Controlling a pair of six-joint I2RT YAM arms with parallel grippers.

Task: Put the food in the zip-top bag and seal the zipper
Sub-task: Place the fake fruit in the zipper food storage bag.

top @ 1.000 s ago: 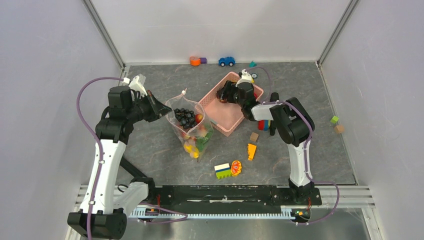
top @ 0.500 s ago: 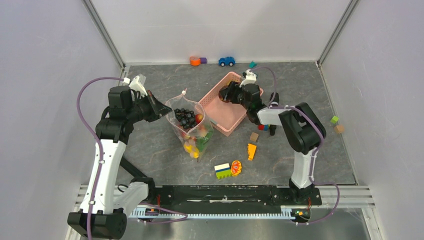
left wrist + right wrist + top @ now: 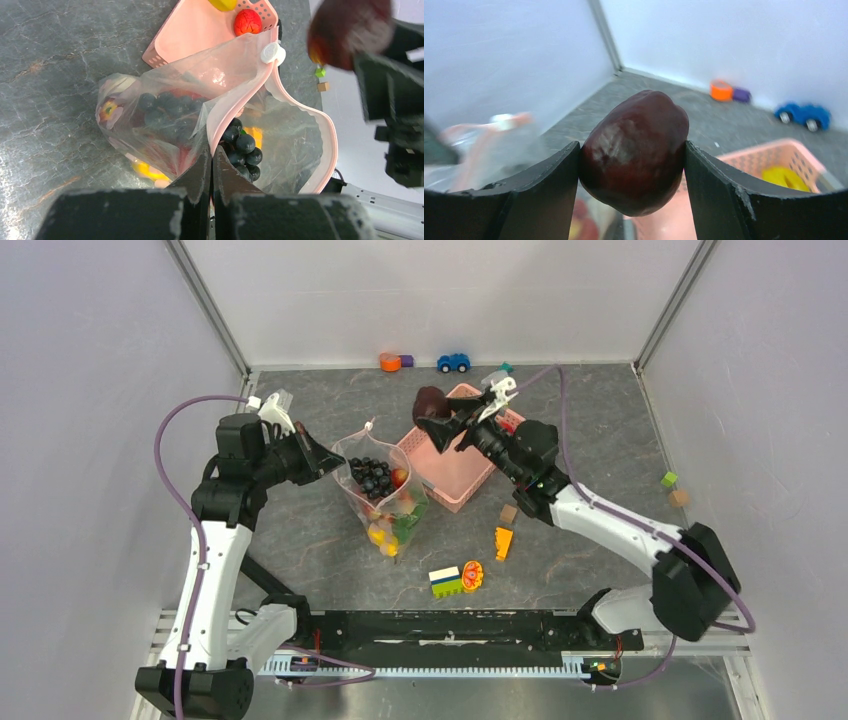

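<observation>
Zip-top bag (image 3: 383,495) slumps lengthwise down from the left claw (image 3: 210,161), which is pinched on its zipper (image 3: 239,98). The mouth gapes toward the right claw (image 3: 436,411), clamped around the dark red apple (image 3: 636,145), aloft nearby.

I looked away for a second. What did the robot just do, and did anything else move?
The right hand closed on the dark red apple down in the pink basket, lifted it out and carried it left, toward the clear bag. The left hand went on pinching the bag's mouth edge. The bag and the basket stayed put.
</observation>
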